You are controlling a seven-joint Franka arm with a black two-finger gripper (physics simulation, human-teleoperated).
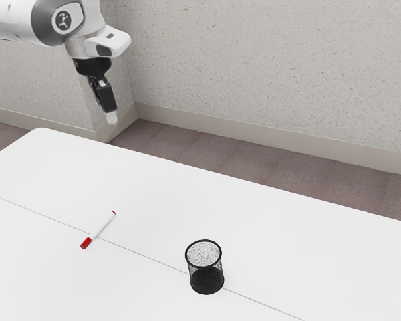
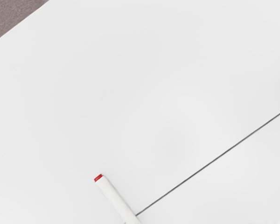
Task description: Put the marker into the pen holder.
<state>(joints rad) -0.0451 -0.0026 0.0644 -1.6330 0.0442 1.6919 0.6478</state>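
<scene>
Pen holder (image 1: 207, 280) upright, marker (image 1: 103, 227) across seam (image 2: 213, 161), cap (image 1: 86, 243) toward exterior camera.

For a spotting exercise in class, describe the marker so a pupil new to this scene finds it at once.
On the white table, find the thin dark line. The marker lies across it, slim and white, with a red cap at one end and a little red at the other. Unlike the black mesh pen holder standing on that line, it is white and lying down.

No readable text or labels
</scene>
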